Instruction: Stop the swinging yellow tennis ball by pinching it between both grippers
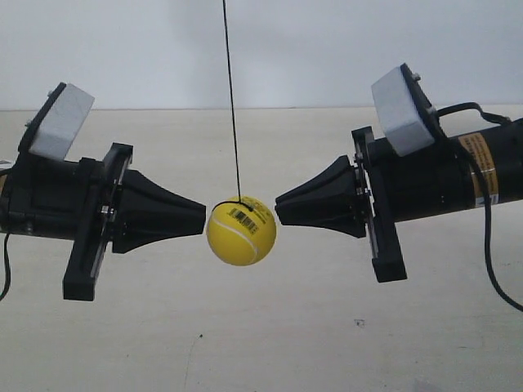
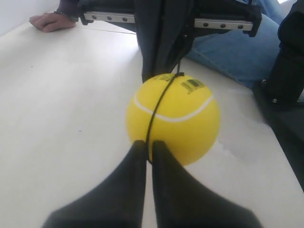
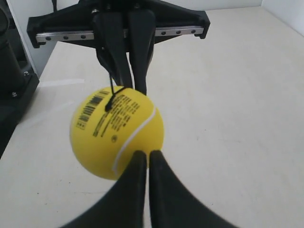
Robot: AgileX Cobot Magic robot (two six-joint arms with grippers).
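The yellow tennis ball (image 1: 241,237) hangs on a thin dark string (image 1: 231,98) above the table, barcode sticker uppermost. It sits between two black cone-tipped grippers that point at each other. The gripper at the exterior view's left (image 1: 203,220) has its tip at the ball's left edge. The gripper at the exterior view's right (image 1: 278,211) meets the opposite edge. In the left wrist view my left gripper (image 2: 148,142) is shut, its fingers pressed together against the ball (image 2: 180,123). My right gripper (image 3: 148,153) is likewise shut against the ball (image 3: 109,137).
The beige table (image 1: 286,327) lies below the ball. A person's hand (image 2: 50,21) rests on the table's far edge, with jeans-clad legs (image 2: 237,52) beside it. A black cable (image 1: 490,261) droops from the arm at the exterior view's right. A black arm base (image 3: 12,90) stands nearby.
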